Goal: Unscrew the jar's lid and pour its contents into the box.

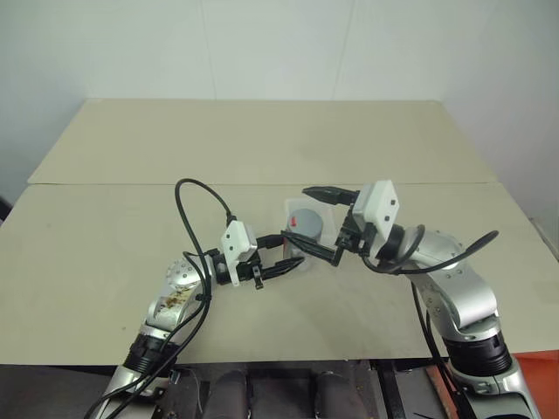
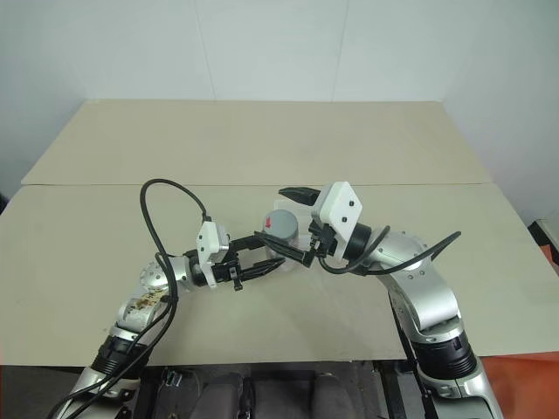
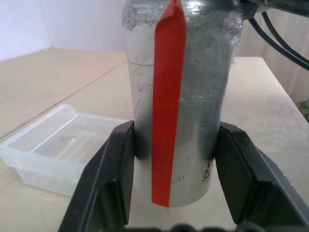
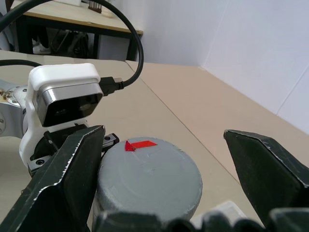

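No writing shows on the jar (image 3: 178,96) clamped by the left gripper (image 3: 176,159); right gripper (image 4: 164,159) gapes around its lid (image 4: 149,171), the box (image 3: 53,150) half-hidden behind the grippers.

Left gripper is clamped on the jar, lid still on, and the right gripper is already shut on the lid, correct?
Not quite. The right gripper is open, its fingers standing apart on either side of the lid, as the right wrist view shows. The left gripper is indeed clamped on the jar, lid on.
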Available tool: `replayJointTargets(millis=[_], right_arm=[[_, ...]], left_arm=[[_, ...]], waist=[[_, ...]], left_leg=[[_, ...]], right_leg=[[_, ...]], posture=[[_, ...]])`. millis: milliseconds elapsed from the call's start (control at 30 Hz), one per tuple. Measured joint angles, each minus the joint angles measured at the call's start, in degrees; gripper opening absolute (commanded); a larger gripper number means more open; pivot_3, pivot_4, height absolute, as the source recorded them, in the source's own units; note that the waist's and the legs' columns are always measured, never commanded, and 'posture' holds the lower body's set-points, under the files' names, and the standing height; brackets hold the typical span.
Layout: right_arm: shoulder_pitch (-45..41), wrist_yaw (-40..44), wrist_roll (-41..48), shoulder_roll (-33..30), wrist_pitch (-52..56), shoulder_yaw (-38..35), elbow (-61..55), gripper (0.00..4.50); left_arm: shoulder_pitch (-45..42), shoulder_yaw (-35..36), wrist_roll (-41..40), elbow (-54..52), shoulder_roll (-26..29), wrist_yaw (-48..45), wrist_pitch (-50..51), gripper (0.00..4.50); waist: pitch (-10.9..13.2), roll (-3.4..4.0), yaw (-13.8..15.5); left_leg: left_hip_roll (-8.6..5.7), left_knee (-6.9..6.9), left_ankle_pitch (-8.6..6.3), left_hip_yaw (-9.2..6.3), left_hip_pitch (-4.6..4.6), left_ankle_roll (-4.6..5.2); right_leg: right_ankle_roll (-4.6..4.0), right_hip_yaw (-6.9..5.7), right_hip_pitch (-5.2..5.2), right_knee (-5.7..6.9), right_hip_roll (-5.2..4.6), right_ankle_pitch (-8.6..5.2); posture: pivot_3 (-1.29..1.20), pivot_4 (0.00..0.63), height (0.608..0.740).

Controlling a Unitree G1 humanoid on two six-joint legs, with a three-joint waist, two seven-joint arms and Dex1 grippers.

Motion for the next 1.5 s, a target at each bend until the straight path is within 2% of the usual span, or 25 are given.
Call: replayJointTargets(millis=[767, 1167, 1267, 1367, 1400, 1500], right_arm=[[1.2, 1.6, 8.9, -2.3, 6.6, -3.0, -0.4, 4.49], [1.9, 3.0, 9.6, -2.8, 6.9, -3.0, -0.6, 4.49], [1.9, 3.0, 9.7, -2.8, 6.9, -3.0, -0.6, 3.94], [1.9, 3.0, 9.9, -2.8, 6.9, -3.0, -0.5, 2.96], [2.0, 2.9, 10.0, -2.7, 6.9, -2.9, -0.5, 2.79], [2.0, 3.0, 10.0, -2.7, 6.9, -2.9, -0.5, 2.79]], left_arm=[[0.0, 0.0, 0.0, 0.0, -0.3, 0.0, 0.0, 2.11], [0.0, 0.0, 0.0, 0.0, -0.3, 0.0, 0.0, 2.11], [0.0, 0.0, 0.0, 0.0, -0.3, 0.0, 0.0, 2.11], [0.0, 0.0, 0.0, 0.0, -0.3, -0.1, 0.0, 2.11], [0.0, 0.0, 0.0, 0.0, -0.3, -0.1, -0.1, 2.11], [0.0, 0.0, 0.0, 0.0, -0.3, -0.1, -0.1, 2.11]], waist=[[0.0, 0.00, 0.0], [0.0, 0.00, 0.0], [0.0, 0.00, 0.0], [0.0, 0.00, 0.0], [0.0, 0.00, 0.0], [0.0, 0.00, 0.0]], left_leg=[[0.00, 0.00, 0.00, -0.03, -0.01, 0.00], [0.00, 0.00, 0.00, -0.04, -0.01, 0.00], [0.00, 0.00, 0.00, -0.04, -0.01, 0.00], [0.00, 0.00, 0.00, -0.04, -0.01, 0.00], [0.00, 0.00, 0.00, -0.04, 0.00, 0.00], [0.00, 0.00, 0.00, -0.04, -0.01, 0.00]], right_leg=[[0.00, 0.01, 0.00, -0.01, -0.01, 0.00], [0.00, 0.01, 0.00, -0.01, -0.01, 0.00], [0.00, 0.01, 0.00, -0.01, -0.01, 0.00], [0.00, 0.01, 0.00, -0.01, -0.01, 0.00], [0.00, 0.01, 0.00, -0.01, -0.01, 0.00], [0.00, 0.01, 0.00, -0.01, -0.01, 0.00]], posture=[[0.00, 0.150, 0.740], [0.00, 0.150, 0.740], [0.00, 0.150, 0.740], [0.00, 0.150, 0.740], [0.00, 0.150, 0.740], [0.00, 0.150, 0.740]])
